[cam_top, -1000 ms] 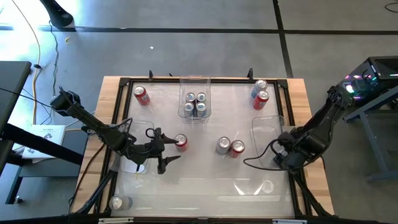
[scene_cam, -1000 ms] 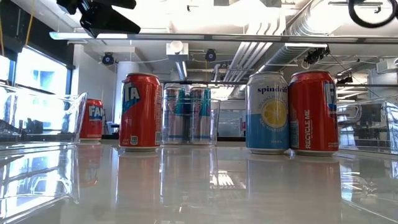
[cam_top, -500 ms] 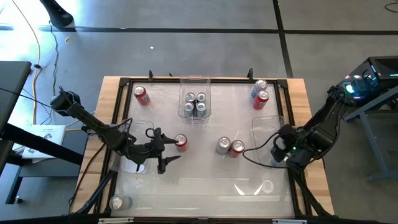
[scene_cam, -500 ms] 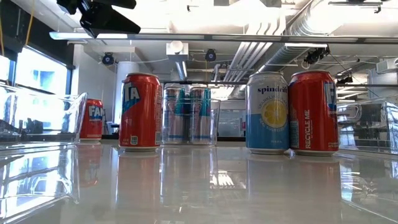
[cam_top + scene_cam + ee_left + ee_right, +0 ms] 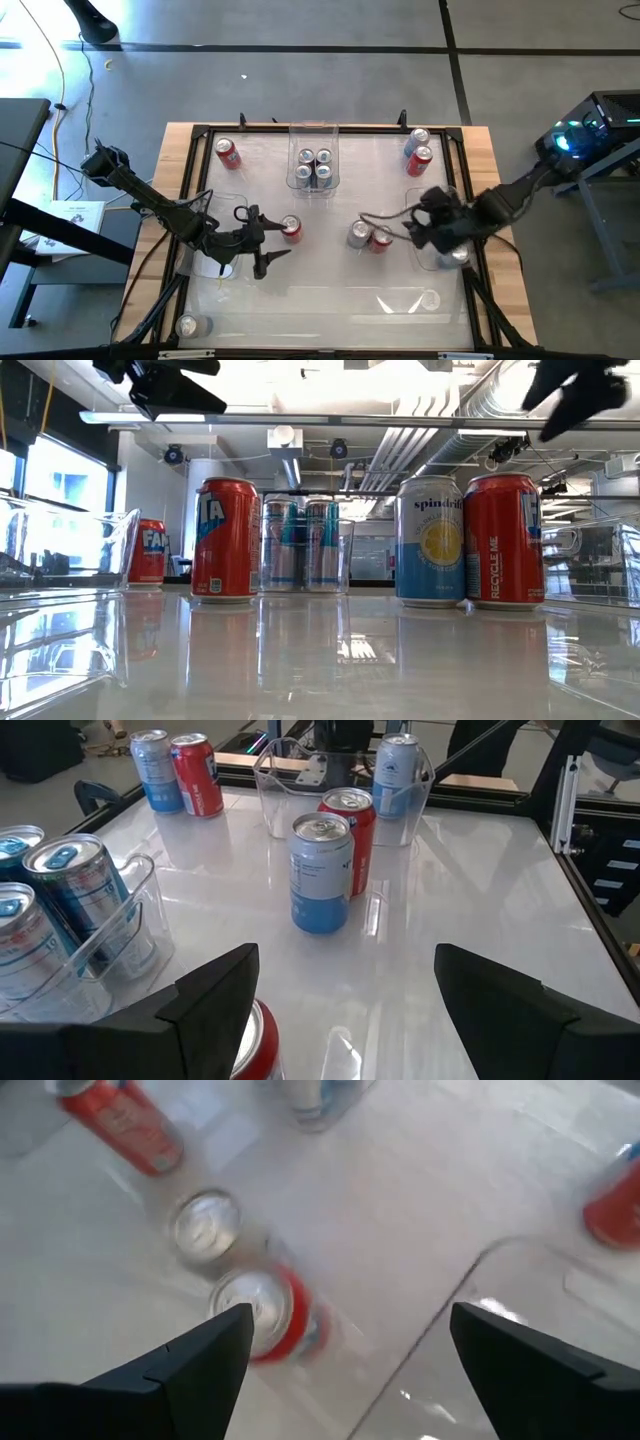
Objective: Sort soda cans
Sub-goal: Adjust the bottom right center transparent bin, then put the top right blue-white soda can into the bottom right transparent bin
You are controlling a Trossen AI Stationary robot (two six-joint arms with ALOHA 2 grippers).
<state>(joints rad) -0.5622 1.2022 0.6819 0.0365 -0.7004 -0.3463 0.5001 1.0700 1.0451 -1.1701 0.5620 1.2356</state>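
Observation:
Soda cans stand upright on their bases on the white table [image 5: 330,290]. A red can [image 5: 291,229] stands just off my left gripper [image 5: 272,238], which is open; its top [image 5: 262,1040] shows by one finger. A silver-blue can [image 5: 359,235] and a red can [image 5: 381,239] stand together mid-table. My right gripper [image 5: 415,232] hovers open to their right, above them. In the right wrist view the two tops [image 5: 205,1225] [image 5: 260,1305] lie ahead of the fingers. The far clear bin [image 5: 314,128] holds several silver-blue cans [image 5: 313,167].
A red can [image 5: 228,152] stands far left. A blue can [image 5: 418,139] and a red can [image 5: 420,160] stand far right. A clear bin [image 5: 432,195] with one can [image 5: 457,255] is on the right, another bin [image 5: 228,200] on the left. A single can stands near the front [image 5: 430,298] [image 5: 188,325].
My right gripper has swung from over the right bin toward the table's left, to beside the pair of cans mid-table, rising a little and turning as it went. It has stayed open. No can has moved.

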